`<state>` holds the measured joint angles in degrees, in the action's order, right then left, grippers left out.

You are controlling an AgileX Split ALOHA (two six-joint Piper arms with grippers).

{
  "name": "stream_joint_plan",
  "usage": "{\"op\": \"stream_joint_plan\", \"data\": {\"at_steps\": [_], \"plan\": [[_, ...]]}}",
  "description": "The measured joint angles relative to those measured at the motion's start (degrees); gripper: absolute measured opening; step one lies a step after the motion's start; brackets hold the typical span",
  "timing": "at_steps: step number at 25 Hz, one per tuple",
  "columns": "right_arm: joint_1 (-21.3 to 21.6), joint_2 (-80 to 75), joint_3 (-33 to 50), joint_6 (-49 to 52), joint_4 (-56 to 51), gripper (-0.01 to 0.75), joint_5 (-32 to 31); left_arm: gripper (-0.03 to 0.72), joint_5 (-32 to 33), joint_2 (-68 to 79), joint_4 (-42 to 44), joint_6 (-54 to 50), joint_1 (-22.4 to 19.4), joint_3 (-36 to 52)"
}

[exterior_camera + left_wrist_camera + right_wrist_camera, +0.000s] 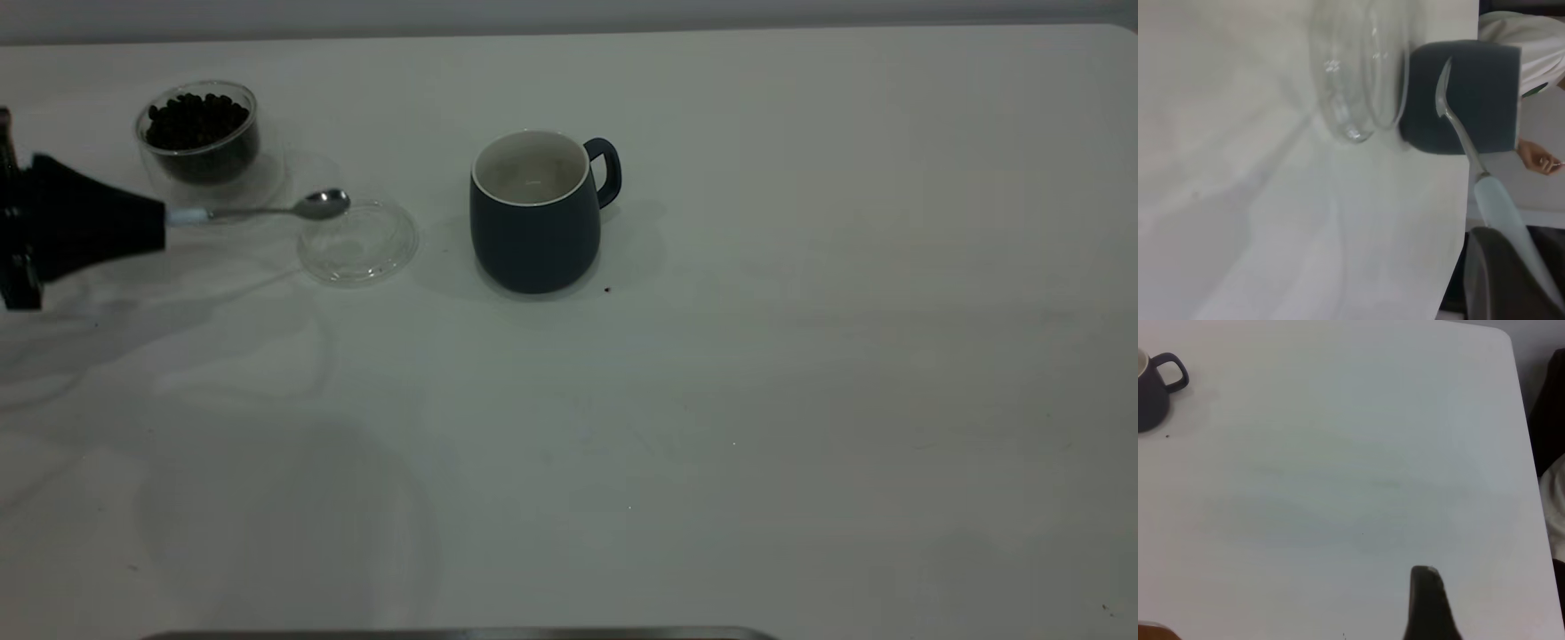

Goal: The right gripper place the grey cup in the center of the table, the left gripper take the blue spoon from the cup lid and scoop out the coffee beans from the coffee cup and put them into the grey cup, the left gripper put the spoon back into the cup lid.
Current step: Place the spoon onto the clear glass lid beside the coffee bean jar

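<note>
My left gripper (164, 216) is at the far left, shut on the pale handle of the blue spoon (267, 210). It holds the spoon level, with the empty metal bowl over the far-left edge of the cup lid (358, 242). The coffee cup (200, 133), full of coffee beans (196, 120), stands just behind the spoon. The grey cup (533, 222) stands upright near the table's middle, its handle to the right. The left wrist view shows the spoon (1458, 127), lid (1358, 73) and grey cup (1491, 100). My right gripper (1426, 600) is over bare table, far from the grey cup (1151, 400).
The white table (756, 400) stretches bare to the right and front of the grey cup. A tiny dark speck (607, 289) lies at the cup's right foot. Beyond the table's edge a person's hand (1538, 157) shows in the left wrist view.
</note>
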<state>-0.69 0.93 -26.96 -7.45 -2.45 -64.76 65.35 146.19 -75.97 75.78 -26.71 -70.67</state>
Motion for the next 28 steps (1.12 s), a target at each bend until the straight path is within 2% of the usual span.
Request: {"op": "stream_joint_plan", "data": {"at_steps": [8,17,24,28], "plan": [[0.00,0.00,0.00,0.00,0.00,0.459,0.00,0.131,-0.18,2.41,-5.04,1.49,0.85,0.00],[0.00,0.00,0.00,0.00,0.00,0.459,0.00,0.131,-3.59,2.41,-7.09,1.66,7.00,0.00],[0.00,0.00,0.00,0.00,0.00,0.459,0.00,0.131,-3.85,2.41,-7.58,1.61,7.08,0.00],[0.00,0.00,0.00,0.00,0.00,0.459,0.00,0.131,-1.65,2.41,-7.58,1.56,6.24,0.00]]}}
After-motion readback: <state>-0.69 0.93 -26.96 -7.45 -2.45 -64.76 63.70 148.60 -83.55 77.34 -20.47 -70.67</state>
